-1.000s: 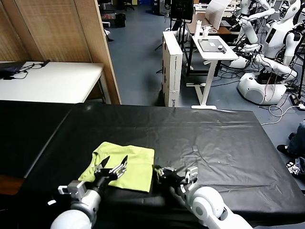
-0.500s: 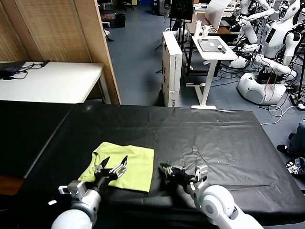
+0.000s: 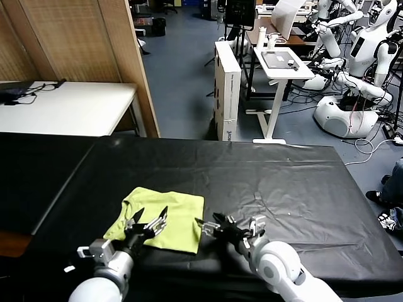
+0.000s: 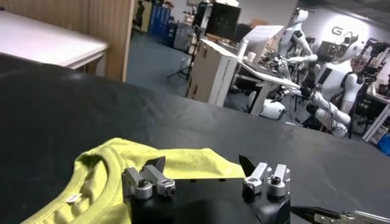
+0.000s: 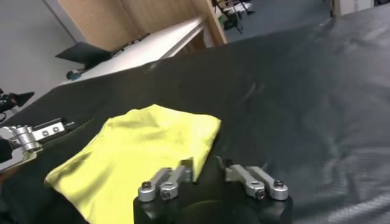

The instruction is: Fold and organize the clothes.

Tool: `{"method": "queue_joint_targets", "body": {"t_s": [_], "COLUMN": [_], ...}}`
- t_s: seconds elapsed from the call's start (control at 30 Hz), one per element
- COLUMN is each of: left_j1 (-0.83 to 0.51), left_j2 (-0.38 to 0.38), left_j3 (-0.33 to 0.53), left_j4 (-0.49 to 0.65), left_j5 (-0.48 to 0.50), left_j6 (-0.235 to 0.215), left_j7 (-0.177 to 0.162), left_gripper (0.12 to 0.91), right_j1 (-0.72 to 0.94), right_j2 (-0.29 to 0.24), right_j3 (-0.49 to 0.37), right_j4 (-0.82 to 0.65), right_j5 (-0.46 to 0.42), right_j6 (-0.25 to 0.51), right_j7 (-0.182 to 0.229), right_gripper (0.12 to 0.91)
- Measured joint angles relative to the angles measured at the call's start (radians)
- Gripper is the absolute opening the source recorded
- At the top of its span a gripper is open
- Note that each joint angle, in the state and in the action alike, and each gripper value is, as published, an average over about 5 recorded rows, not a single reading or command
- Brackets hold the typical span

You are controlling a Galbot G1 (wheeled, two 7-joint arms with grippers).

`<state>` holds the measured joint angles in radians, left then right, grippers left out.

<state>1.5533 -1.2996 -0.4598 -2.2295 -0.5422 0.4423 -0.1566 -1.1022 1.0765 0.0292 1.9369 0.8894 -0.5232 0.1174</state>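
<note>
Since a second ago my right gripper has changed most: it sat closed at the T-shirt's near right corner, swung out to the right over bare black cloth, and has now come back to just beside the shirt's right edge with its jaws spread apart and nothing between them. My left gripper has not shifted; it hovers over the near left part of the shirt, jaws wide apart and empty. The shirt itself lies as it did.

The risk I judge from here is snagging. My right jaws stand open close to the folded edge, so a low pass toward the shirt could catch the top layer and flip it open, or nip the black cover of the tabletop along with the cotton and drag both. My left jaws hang above the collar side, and a careless descent could rumple that end.

The T-shirt lies on the near left part of the tabletop, a lime yellow-green fold, roughly four-sided and fairly flat. Its ribbed round neck shows at the left end in the left wrist view, with a small white tag inside. The right wrist view shows the other end smooth, with a clean corner toward the middle of the tabletop. I see no print on the face that is up.
</note>
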Motion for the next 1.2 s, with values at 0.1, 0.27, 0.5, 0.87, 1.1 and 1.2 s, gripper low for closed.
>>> {"method": "queue_joint_targets", "body": {"t_s": [0.1,0.27,0.5,0.87,1.1,1.2], "left_j1": [0.005,0.011,0.019,0.034,0.025,0.026], "left_j2": [-0.003,-0.010,-0.014,-0.014,-0.013,-0.008], "left_j3": [-0.004,-0.012,-0.029,-0.051,-0.053,-0.058], "left_j4": [0.000,-0.002,-0.011,-0.014,0.000,0.005], "left_j5": [0.003,0.006,0.005,0.005,-0.001,-0.006], "left_j6": [-0.001,-0.004,-0.007,-0.018,-0.049,-0.070], "left_j7": [0.000,0.001,0.002,0.001,0.003,0.003], "left_gripper": [0.907,0.907,0.907,0.907,0.907,0.907], "right_j1": [0.007,0.013,0.003,-0.038,-0.053,-0.055], "right_j2": [0.006,0.009,0.005,-0.082,-0.154,-0.169], "right_j3": [-0.012,-0.023,-0.010,0.081,0.165,0.187], "right_j4": [-0.009,-0.015,-0.012,0.032,0.037,0.041], "right_j5": [-0.012,-0.020,-0.030,-0.054,-0.086,-0.089], "right_j6": [0.002,0.005,0.007,-0.053,-0.054,-0.034], "right_j7": [-0.010,-0.015,-0.012,0.040,0.041,0.009], "right_gripper": [0.782,0.471,0.149,0.139,0.146,0.236]}}
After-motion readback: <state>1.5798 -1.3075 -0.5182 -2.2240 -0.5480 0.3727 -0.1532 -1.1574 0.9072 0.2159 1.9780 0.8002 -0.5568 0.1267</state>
